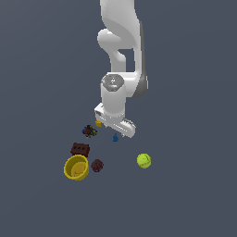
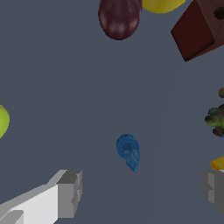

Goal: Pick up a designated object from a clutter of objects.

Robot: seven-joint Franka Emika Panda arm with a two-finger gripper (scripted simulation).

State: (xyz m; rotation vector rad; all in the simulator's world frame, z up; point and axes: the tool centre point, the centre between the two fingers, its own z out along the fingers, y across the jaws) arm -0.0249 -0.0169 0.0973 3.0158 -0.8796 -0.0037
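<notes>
Gripper [image 2: 142, 192] jaws wide apart, empty, above tiny blue item [image 2: 128, 151], no readable txt

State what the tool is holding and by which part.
Nothing is held. The tool is open, its fingers apart, with the tiny blue item lying free on the floor.

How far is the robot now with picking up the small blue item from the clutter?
Done: the gripper is positioned over the blue item, which lies between the open fingers in the wrist view. In hand: nothing is held; the item rests on the floor, untouched. Left: descend, close, and lift it clear of the yellow-green ball and dark-red brick.
</notes>
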